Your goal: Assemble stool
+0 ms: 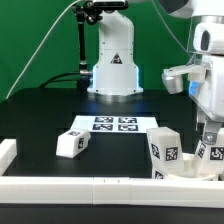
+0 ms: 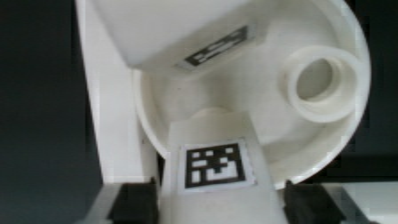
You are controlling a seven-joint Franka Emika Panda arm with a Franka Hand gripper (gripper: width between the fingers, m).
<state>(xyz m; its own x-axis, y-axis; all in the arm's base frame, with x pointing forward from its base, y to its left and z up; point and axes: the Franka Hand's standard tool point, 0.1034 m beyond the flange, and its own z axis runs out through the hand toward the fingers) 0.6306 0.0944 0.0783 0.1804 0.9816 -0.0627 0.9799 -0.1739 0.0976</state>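
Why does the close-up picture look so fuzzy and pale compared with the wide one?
Wrist view: the white seat sits so close that it looks soft and washed out, its far tag smeared, the near tag sharp. Exterior view: even light, the marker board crisp against the dark table.

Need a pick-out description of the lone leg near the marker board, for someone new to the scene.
Find the marker board in front of the arm's base. Off its corner toward the exterior view's left, nearer the front rail, sits a stubby white tagged leg. It is alone, while the other legs cluster at the exterior view's far right.
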